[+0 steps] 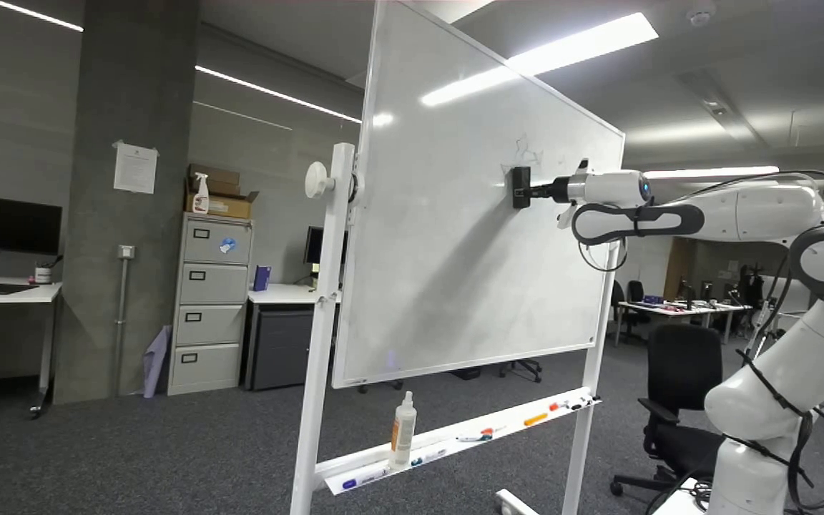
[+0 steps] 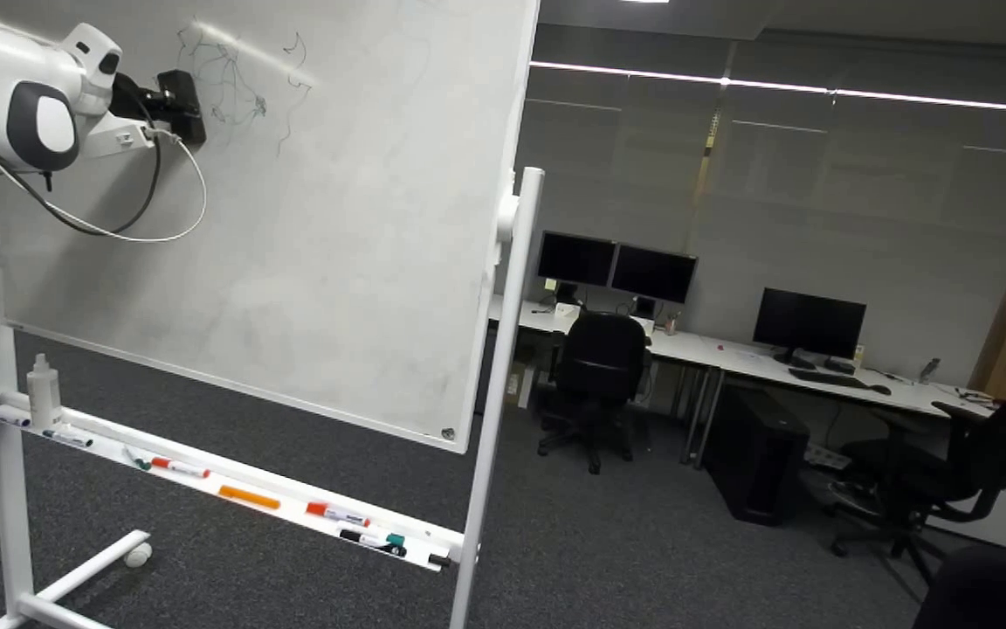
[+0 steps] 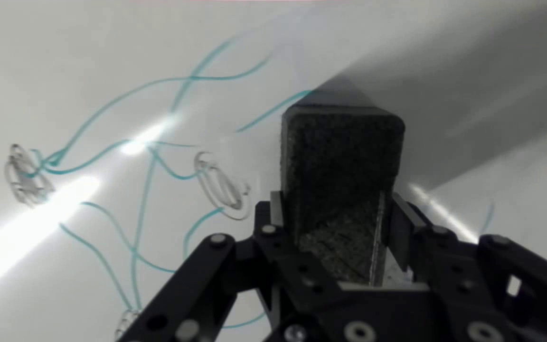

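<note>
"Eraser (image 3: 342, 156) first: where is it?"

"Up against the whiteboard (image 1: 440, 236), as far as both exterior views show, right beside the teal drawing (image 3: 144, 199). Whether it sits flat or on one edge, I can't tell."

"And the tool (image 3: 337, 211)?"

"Holding the eraser, one finger on each side."

"So what worries you?"

"Twisting, mostly. The eraser sticks out well past the fingertips, so a push landing off-centre could turn it in the grip or lever it loose."

"And the whiteboard?"

"It hangs on a stand (image 2: 503, 349) with a knob (image 1: 317, 180) at the side. If that joint is slack, which I can't see, hard pressure could tip the surface away. There's a caster (image 2: 138, 555) too, so the lot might roll."

"Anything below?"

"A bottle (image 1: 403, 433) stands upright on the tray (image 2: 292, 504), among loose markers (image 2: 250, 497). A jolt could topple it or send them to the floor (image 1: 204, 450)."

"And that white cable (image 2: 204, 188)?"

"It loops out near the whiteboard; a sideways sweep could drag or snag it."
</note>
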Controlling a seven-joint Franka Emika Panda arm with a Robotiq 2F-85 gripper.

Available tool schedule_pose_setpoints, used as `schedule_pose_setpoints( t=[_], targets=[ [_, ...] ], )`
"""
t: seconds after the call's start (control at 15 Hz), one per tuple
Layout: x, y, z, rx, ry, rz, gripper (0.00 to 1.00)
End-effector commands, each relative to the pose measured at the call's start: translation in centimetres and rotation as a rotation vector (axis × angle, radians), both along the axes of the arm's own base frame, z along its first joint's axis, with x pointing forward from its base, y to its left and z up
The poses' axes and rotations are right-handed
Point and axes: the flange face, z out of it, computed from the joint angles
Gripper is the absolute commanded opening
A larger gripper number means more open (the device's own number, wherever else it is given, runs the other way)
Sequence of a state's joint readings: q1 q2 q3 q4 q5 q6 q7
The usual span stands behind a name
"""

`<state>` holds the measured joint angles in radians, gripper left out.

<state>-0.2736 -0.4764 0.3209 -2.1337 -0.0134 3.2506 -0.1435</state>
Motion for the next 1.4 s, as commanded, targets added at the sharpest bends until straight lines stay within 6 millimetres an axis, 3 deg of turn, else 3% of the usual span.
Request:
schedule_pose_setpoints(
  t=[0.0,0.2,0.47,0.73,1.13,1.33],
  targets=[
    [0.3,-4.4,1.2,0.021,-0.007,-0.086,0.30],
    [0.5,-5.6,1.2,0.027,-0.015,-0.105,0.30],
    [1.2,-4.0,1.1,0.010,-0.014,-0.074,0.30],
    [1.5,0.3,0.5,-0.038,0.001,-0.003,0.30],
    [1.2,9.6,-1.6,-0.126,0.037,0.152,0.30],
    [1.3,12.1,-2.4,-0.156,0.048,0.194,0.30]
  ],
)
